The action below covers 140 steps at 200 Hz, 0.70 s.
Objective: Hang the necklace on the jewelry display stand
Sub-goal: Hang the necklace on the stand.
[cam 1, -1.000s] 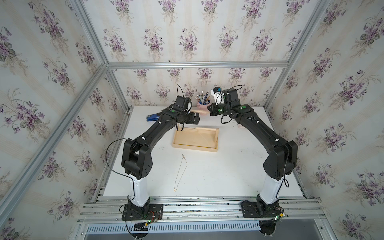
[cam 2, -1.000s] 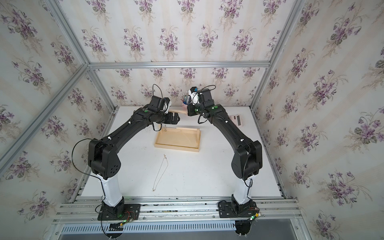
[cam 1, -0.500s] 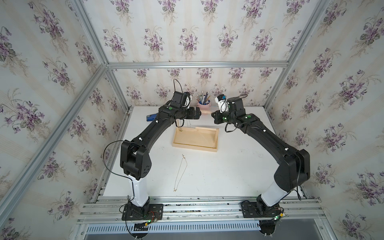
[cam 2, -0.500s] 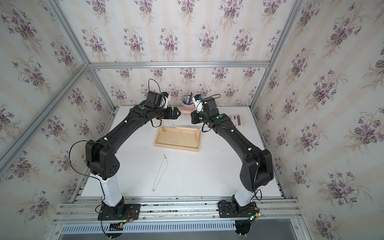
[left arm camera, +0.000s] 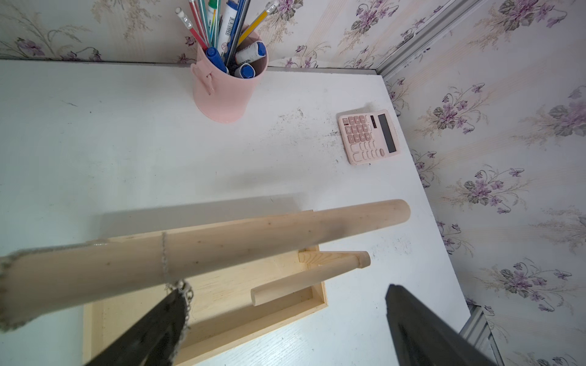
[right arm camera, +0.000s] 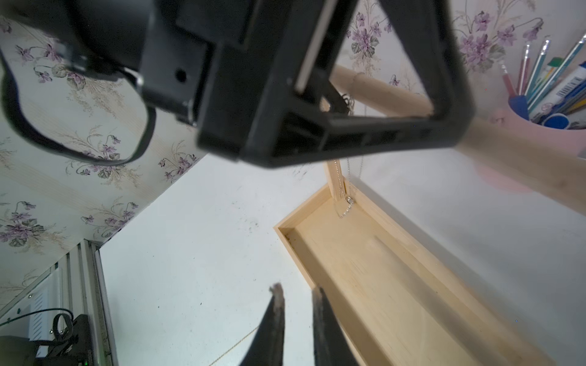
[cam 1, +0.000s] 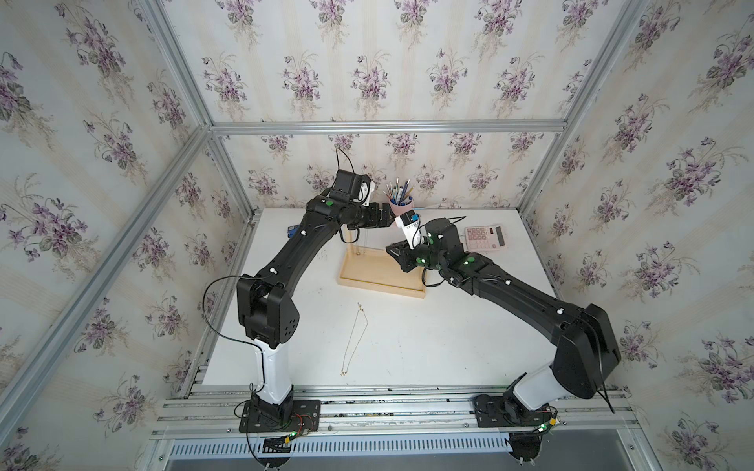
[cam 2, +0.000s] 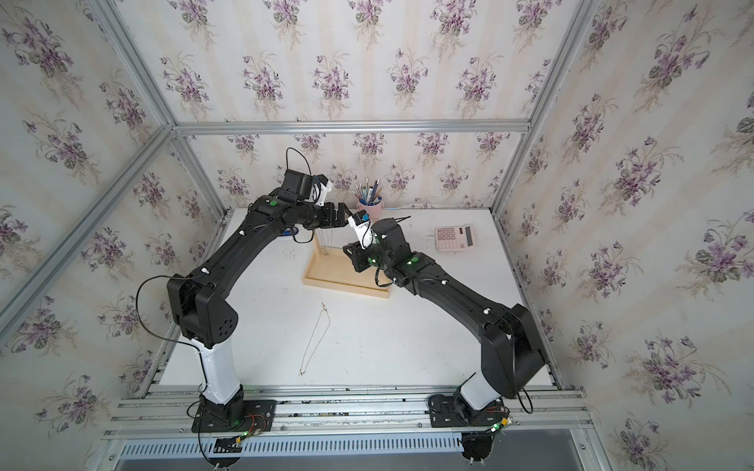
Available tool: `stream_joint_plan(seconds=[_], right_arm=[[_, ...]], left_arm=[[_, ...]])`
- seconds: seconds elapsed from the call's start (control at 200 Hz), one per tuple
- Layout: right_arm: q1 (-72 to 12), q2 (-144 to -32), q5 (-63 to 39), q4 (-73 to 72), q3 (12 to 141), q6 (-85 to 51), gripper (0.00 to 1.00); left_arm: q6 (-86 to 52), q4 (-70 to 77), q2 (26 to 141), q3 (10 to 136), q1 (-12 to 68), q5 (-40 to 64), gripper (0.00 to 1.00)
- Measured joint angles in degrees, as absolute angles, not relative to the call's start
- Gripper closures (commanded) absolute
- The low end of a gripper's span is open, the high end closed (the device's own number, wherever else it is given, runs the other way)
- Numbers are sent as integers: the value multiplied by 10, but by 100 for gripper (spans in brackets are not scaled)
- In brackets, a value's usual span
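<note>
The left claw (left arm camera: 284, 291) gapes wide, empty; just beside one finger (left arm camera: 161, 326) a silver necklace (left arm camera: 163, 253) drapes over the jewelry display stand (left arm camera: 253, 234). The right claw (right arm camera: 296, 290) is barely parted, empty. Well short of both, on the left arm's side, a gold necklace (cam 1: 354, 338) lies lengthwise toward the bases.

Jewelry display stand (left arm camera: 222, 247): bar end blurry

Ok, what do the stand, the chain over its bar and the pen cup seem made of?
The jewelry display stand looks like pale bare wood, matte, with grain showing on bar and tray. The chain over the bar looks like fine silvery metal links, glinting. The pen cup is smooth matte pink; painted metal or plastic, I cannot tell.
</note>
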<state>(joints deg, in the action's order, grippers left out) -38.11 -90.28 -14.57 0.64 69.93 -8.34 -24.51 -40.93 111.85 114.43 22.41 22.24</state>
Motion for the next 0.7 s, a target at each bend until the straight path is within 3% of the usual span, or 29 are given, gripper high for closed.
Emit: stream_joint_plan(seconds=[0.2, 0.36, 0.699], right_arm=[[-396, -955, -131, -75, 692, -107, 73], [-401, -979, -124, -137, 690, -118, 55], [-409, -1051, -88, -222, 737, -106, 54]], left_arm=[[-252, -427, 1117, 1142, 219, 224, 0], [-259, -428, 1117, 1142, 213, 229, 0], [-275, -439, 1117, 1141, 201, 222, 0]])
